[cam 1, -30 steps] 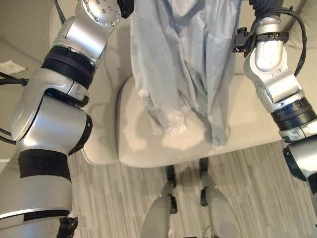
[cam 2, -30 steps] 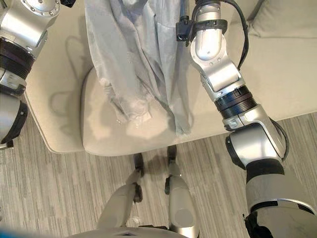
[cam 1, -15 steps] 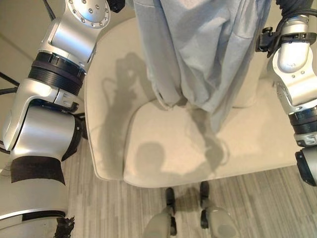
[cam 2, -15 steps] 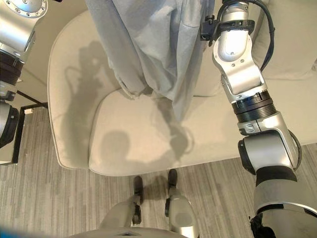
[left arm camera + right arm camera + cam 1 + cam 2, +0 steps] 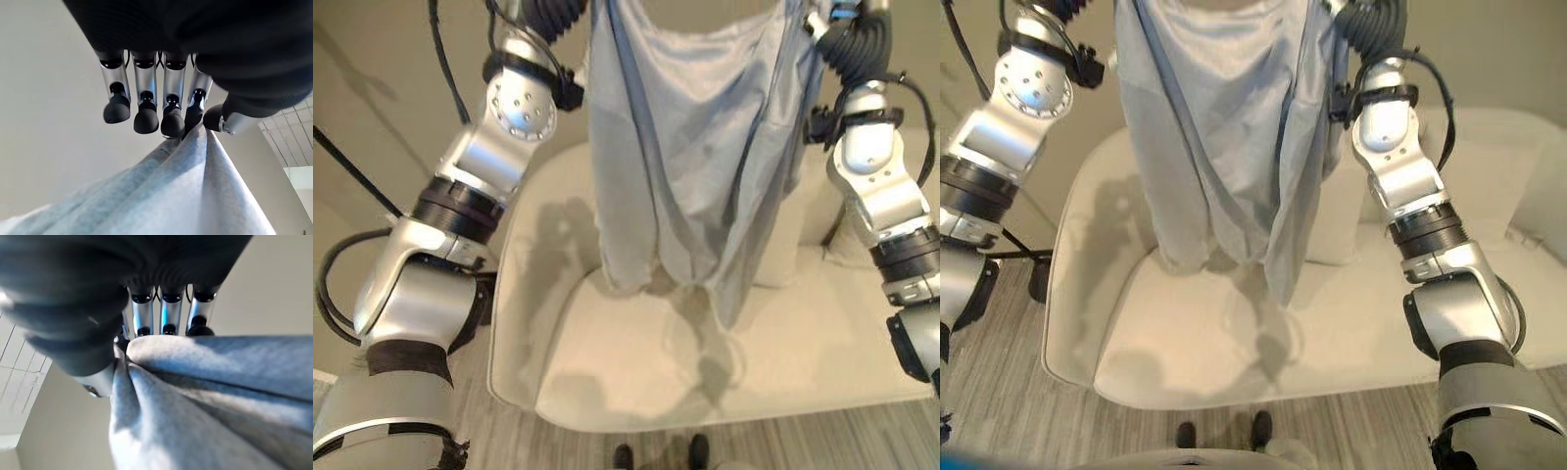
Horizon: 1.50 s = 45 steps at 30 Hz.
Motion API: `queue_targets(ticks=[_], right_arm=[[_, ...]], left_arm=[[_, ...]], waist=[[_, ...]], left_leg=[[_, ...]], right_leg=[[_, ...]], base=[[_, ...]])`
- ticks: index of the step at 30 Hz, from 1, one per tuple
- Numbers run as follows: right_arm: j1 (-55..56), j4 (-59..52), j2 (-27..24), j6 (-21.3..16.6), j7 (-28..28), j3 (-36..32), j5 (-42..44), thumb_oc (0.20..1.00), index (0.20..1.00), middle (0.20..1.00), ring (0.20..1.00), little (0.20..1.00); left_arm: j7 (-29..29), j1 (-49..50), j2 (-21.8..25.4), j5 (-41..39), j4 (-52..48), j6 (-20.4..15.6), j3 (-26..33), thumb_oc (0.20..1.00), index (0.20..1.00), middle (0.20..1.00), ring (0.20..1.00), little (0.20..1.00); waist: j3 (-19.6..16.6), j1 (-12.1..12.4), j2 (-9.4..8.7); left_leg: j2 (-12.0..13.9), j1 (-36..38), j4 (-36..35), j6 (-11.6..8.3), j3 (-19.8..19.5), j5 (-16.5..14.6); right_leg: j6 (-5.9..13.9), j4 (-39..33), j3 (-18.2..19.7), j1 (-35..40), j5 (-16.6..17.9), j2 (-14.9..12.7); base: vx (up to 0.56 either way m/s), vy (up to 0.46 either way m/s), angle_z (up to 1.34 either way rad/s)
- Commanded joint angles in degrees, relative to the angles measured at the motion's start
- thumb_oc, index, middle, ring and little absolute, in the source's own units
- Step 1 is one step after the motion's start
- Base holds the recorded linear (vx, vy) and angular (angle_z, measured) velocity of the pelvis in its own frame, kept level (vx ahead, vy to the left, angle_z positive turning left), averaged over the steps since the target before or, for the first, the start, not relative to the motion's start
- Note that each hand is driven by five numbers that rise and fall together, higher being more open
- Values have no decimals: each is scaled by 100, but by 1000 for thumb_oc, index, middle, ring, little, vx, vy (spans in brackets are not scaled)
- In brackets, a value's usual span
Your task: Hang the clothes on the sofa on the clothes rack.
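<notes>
Above the cream sofa (image 5: 636, 382), a pale blue garment (image 5: 690, 166) hangs full length between the two raised arms, its lower ends dangling just over the seat cushion and apparently clear of it, though contact at the hem cannot be ruled out. Left hand (image 5: 161, 105) — in its wrist view the dark-tipped fingers curl down beside the thumb, and an upper corner of the cloth is pinched between them. Right hand (image 5: 164, 320) — its wrist view shows fingers bent over a bunched fold of the same cloth, thumb side closing against it; a firm grasp, by the look of it. Garment spread fairly wide, top edge sagging a little between the grips. Progress, as judged: pickup from the sofa done, cloth lifted and opened out. Clothes rack not identifiable in these views, so the carry to it and the hanging itself are left to do.
</notes>
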Motion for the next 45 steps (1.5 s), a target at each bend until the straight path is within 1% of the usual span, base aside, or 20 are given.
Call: queue_targets(ticks=[1, 7, 11, 12, 13, 14, 15, 17, 19, 22, 23, 24, 27, 30, 32, 34, 36, 37, 43, 45], right_arm=[[215, 382, 33, -202, 97, 241, -124, 200, 200, 200, 200, 200], [275, 287, 26, -195, 164, 280, -186, 200, 200, 200, 200, 200], [136, 254, 57, -219, 59, 294, -209, 200, 200, 200, 200, 200], [157, 141, 60, -194, 4, 271, -268, 200, 200, 200, 200, 200], [157, 141, 60, -194, 4, 271, -268, 200, 200, 200, 200, 200], [229, 39, 12, -199, -73, 224, -332, 200, 200, 200, 200, 200], [214, 32, 33, -197, -60, 265, -332, 200, 200, 200, 200, 200], [222, 105, 47, -194, -1, 260, -342, 200, 200, 200, 200, 200], [311, 53, 59, -115, 46, 175, -379, 200, 200, 200, 200, 200], [303, 48, 216, -87, -58, 61, -460, 200, 200, 200, 200, 200], [204, 88, 307, -102, -133, 19, -471, 200, 200, 200, 200, 200], [121, 144, 355, -110, -192, -15, -482, 200, 200, 200, 200, 200], [137, 52, 311, -55, -249, -38, -564, 200, 200, 200, 200, 200], [129, 8, 194, -45, -232, 51, -631, 200, 200, 200, 200, 200], [309, -69, 127, -46, -135, 88, -623, 200, 200, 200, 200, 200], [459, -118, 164, -61, -108, 62, -595, 200, 200, 200, 200, 200], [537, -110, 160, -69, -79, 36, -575, 200, 200, 200, 200, 200], [787, -90, 121, -26, 20, -38, -523, 200, 200, 200, 200, 200], [1088, -167, 42, -5, 82, -173, -484, 200, 200, 200, 200, 200], [1059, -170, -25, -26, 85, -206, -416, 200, 200, 200, 200, 200]], left_arm=[[40, 227, -196, 131, 382, -182, 305, 200, 200, 200, 200, 200], [24, 474, -188, 113, 247, -187, 408, 200, 200, 200, 200, 200], [170, 330, -392, -12, 356, -311, 365, 200, 200, 200, 200, 200], [250, 291, -535, -33, 429, -326, 341, 200, 200, 200, 200, 200], [250, 291, -535, -33, 429, -326, 341, 200, 200, 200, 200, 200], [347, 229, -702, -21, 458, -347, 266, 200, 200, 200, 200, 200], [353, 172, -731, -46, 494, -382, 233, 200, 200, 200, 200, 200], [347, 94, -763, -84, 558, -414, 163, 200, 200, 200, 200, 200], [312, 46, -850, -42, 556, -386, 83, 200, 200, 200, 200, 200], [315, -100, -815, 96, 645, -351, -87, 200, 200, 200, 200, 200], [335, -152, -769, 135, 638, -352, -111, 200, 200, 200, 200, 200], [352, -193, -739, 185, 616, -349, -98, 200, 200, 200, 200, 200], [329, -170, -761, 225, 513, -346, -77, 200, 200, 200, 200, 200], [269, -49, -840, 192, 398, -268, -1, 200, 200, 200, 200, 200], [156, 273, -966, 81, 221, -205, 234, 200, 200, 200, 200, 200], [120, 439, -956, 122, 67, -171, 362, 200, 200, 200, 200, 200], [76, 508, -987, 128, 17, -177, 397, 200, 200, 200, 200, 200], [-11, 830, -1080, 47, -150, -229, 553, 200, 200, 200, 200, 200], [-94, 1082, -1246, 51, -263, -198, 617, 200, 200, 200, 200, 200], [-150, 1071, -1238, 43, -239, -223, 586, 200, 200, 200, 200, 200]], waist=[[-822, 269, -61], [-731, 312, -131], [-615, 263, -209], [-609, 178, -186], [-609, 178, -186], [-600, 155, -84], [-620, 166, -38], [-695, 176, 7], [-686, 124, -36], [-554, 170, -145], [-489, 271, -143], [-421, 307, -111], [-324, 241, -106], [-322, 275, -38], [-346, 268, -75], [-378, 361, -168], [-391, 370, -202], [-536, 371, -244], [-520, 330, -243], [-455, 315, -278]], left_leg=[[289, -6, 410, -173, -31, -425], [367, -19, 561, -206, -246, -558], [1028, -104, 687, -359, -301, -394], [1441, -55, 615, -380, -217, -110], [1441, -55, 615, -380, -217, -110], [1742, -167, 498, -554, -326, 361], [1774, -144, 468, -637, -505, 279], [1647, -120, 523, -774, -779, -209], [1363, -139, 701, -736, -759, -724], [929, -65, 586, -518, -458, -884], [757, -50, 461, -430, -296, -844], [643, -37, 382, -354, -198, -816], [237, -59, 102, -123, -201, -615], [-60, -123, 79, 95, -289, -498], [-412, -166, 34, 244, -338, -265], [-542, -190, 32, 232, -269, -260], [-586, -201, 32, 234, -279, -244], [-657, -232, 32, 221, -252, -254], [-632, -315, 187, 217, -262, -245], [-403, -568, 486, 116, -244, -255]], right_leg=[[819, 65, 178, 309, -597, -477], [861, 75, 197, 391, -539, -521], [1023, 97, 309, 299, -513, -887], [1164, 109, 310, 219, -510, -1155], [1164, 109, 310, 219, -510, -1155], [1315, 115, 327, 218, -471, -1363], [1388, 108, 362, 206, -433, -1472], [1542, 84, 283, 247, -262, -1757], [1613, 120, 291, 155, 224, -2185], [1613, 350, 169, -308, 1485, -2692], [1613, 377, -98, -476, 1715, -2857], [1613, 463, -325, -516, 1657, -2920], [1464, 971, 52, -551, 798, -2434], [1079, 1446, 229, -501, -426, -1518], [805, 1762, 486, -565, -959, -438], [644, 1316, 427, -219, -996, -324], [638, 1100, 458, -113, -962, -299], [737, 172, 635, 278, -612, -248], [788, 65, 575, 331, -568, -311], [821, 65, 580, 281, -489, -445]], base=[[-2, 30, 6], [5, 77, 9], [-23, 340, 1], [-7, 479, -12], [18, 735, -12], [40, 610, 3], [75, 762, 17], [94, 571, 14], [46, 560, -9], [-98, 495, 10], [-207, 526, -19], [-180, 543, -42], [-105, 478, -19], [-39, 332, 32], [-26, 255, 21], [-24, 28, 0], [-15, -32, -24], [-28, -52, -7], [-71, -8, 10], [-180, 111, 17]])
